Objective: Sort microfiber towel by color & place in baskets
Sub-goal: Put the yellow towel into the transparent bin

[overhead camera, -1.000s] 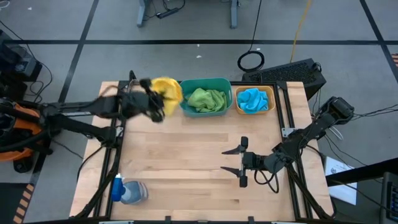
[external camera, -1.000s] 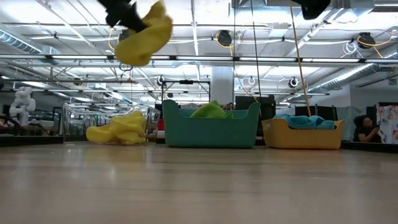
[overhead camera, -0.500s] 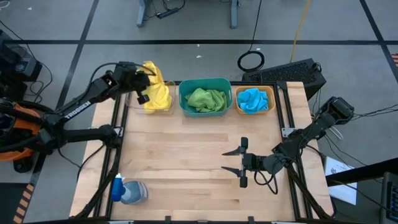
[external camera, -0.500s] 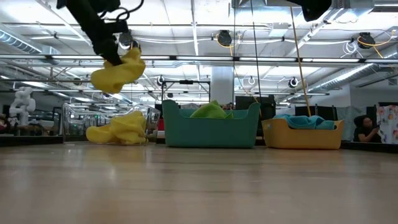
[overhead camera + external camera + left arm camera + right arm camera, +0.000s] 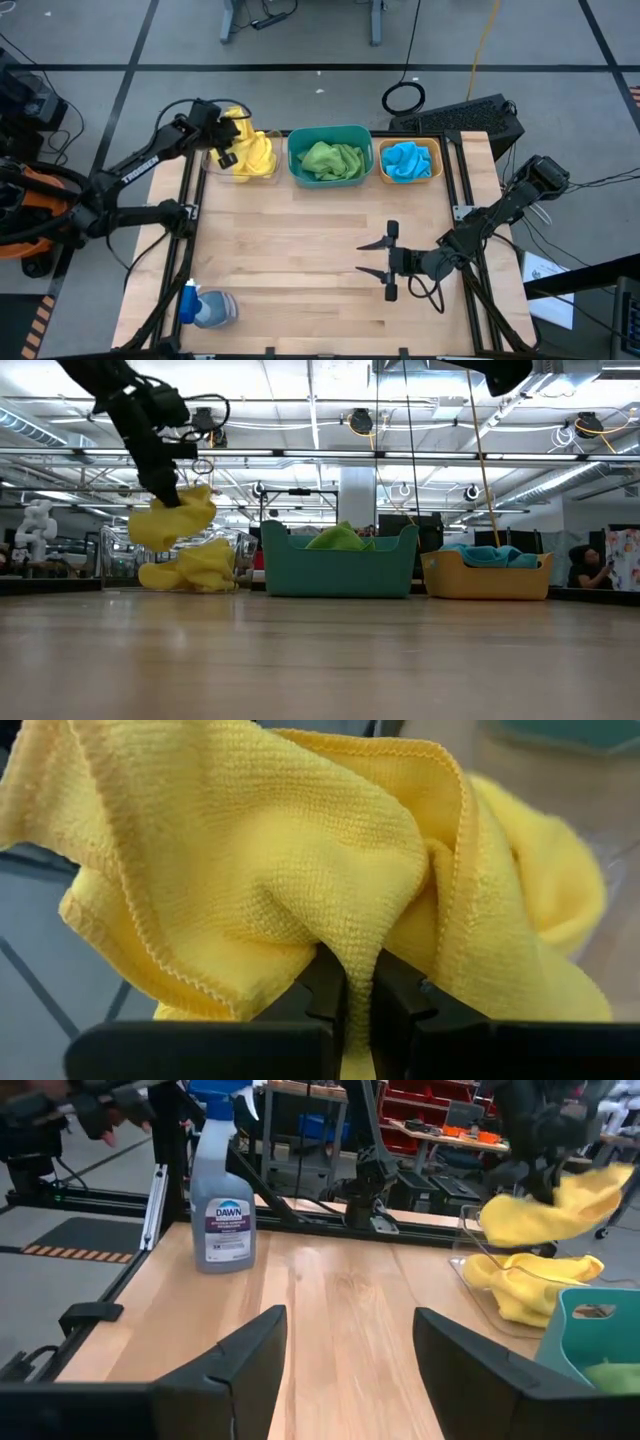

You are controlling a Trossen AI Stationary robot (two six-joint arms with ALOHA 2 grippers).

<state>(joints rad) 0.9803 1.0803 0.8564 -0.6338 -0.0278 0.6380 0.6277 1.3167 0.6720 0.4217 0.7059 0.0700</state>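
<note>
My left gripper [image 5: 168,495] is shut on a yellow towel [image 5: 172,522] over the clear bin [image 5: 212,160] at the table's far left. A second yellow towel [image 5: 195,570] lies inside that bin. The teal bin [image 5: 330,129] holds a green towel [image 5: 332,160]. The orange bin [image 5: 436,160] holds a blue towel [image 5: 406,160]. All three bins stand in a row along the far edge. My right gripper [image 5: 375,257] is open and hovers well above the right half of the table, its fingers pointing toward the table's left. My left gripper pinches a bunched fold [image 5: 352,945] of the yellow towel between its two fingers [image 5: 325,992], several layers together. The fingers come from above, slanting down. The towel hangs slack below them, lifted over the clear bin, its lower end close above the towel lying there.
A spray bottle [image 5: 206,308] stands near the table's near left corner. Bare wood [image 5: 300,230] stretches between the bins and my right gripper. Black frame rails [image 5: 188,215] run along the table's left and right sides.
My left gripper has carried the yellow towel from above the table near the teal bin toward the far left, over the clear bin, and then down toward it. The towel has stayed pinched, hanging below the fingers.
</note>
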